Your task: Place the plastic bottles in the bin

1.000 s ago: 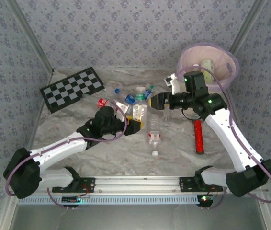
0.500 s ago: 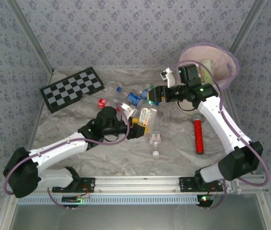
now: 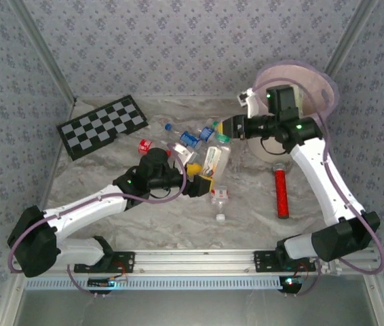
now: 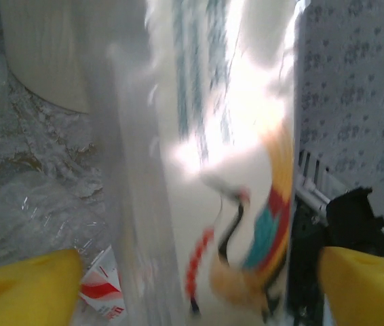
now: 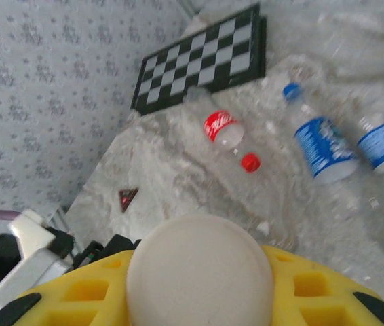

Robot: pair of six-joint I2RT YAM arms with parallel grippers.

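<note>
L gripper (image 3: 199, 175) is sitting mid-frame in the top view, just below centre. Its yellow fingers (image 4: 22, 285) are spreading wide, 1 in each bottom corner of the L wrist view, so it's released and not clamping anything. The white-label bottle (image 3: 216, 157) is running between them. It's blurred up close, w/ a gap showing on the left side.

R gripper (image 3: 227, 129) is reaching in from the upper right and is clenching the upper end of that same bottle. In the R wrist view a round white end is sitting snug between the yellow pads at bottom centre. The bottle is slanting from R gripper down-left toward L gripper, approx. centre of the top view.

The bin (image 3: 324, 81) is sitting at upper right, pink liner over its rim, behind the R arm.

2 blue-label bottles (image 3: 190, 138) are lying upper-centre on the table (image 3: 246, 227), and a red-label bottle (image 3: 144, 145) is lying to their left. A clear bottle (image 3: 219, 197) is lying just below L gripper, cap pointing to the frame's bottom. A red cylinder (image 3: 281, 192) is lying right of centre, well apart from the bottles. A checkerboard (image 3: 104, 125) is lying at upper left.
</note>
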